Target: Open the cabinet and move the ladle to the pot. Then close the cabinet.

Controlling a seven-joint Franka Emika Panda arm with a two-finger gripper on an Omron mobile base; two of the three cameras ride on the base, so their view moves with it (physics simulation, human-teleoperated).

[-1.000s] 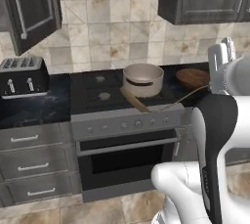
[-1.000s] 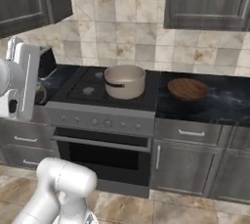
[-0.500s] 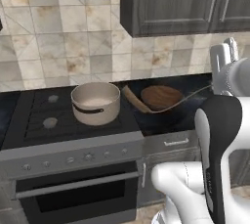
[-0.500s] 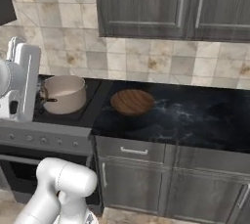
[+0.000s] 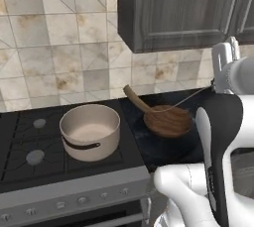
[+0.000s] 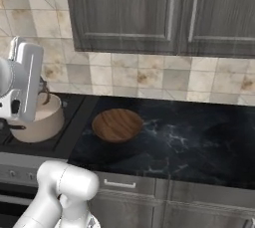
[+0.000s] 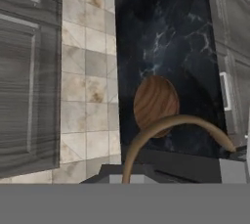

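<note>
Jaws pinched shut on its thin handle, the ladle (image 5: 137, 100) hangs above a wooden bowl (image 5: 168, 122) on the bench, at two o'clock from the pot (image 5: 90, 131); light and stiff, it may swivel in so narrow a hold.

The base has driven on to the right along the kitchen front, so both base views have slid and the things themselves have not moved on the surface. In the left base view the pot (image 5: 90, 131) has gone from picture centre a second ago to the 8 o'clock side, and the toaster that stood at the left edge has left the picture. The round wooden bowl (image 5: 167, 121) now sits just right of centre there. The cabinet (image 6: 164, 10) with its two silver bar handles has come from the upper right corner to fill the top of the right base view. There the pot (image 6: 35, 120) has slipped to 9 o'clock, partly behind the arm.
</note>
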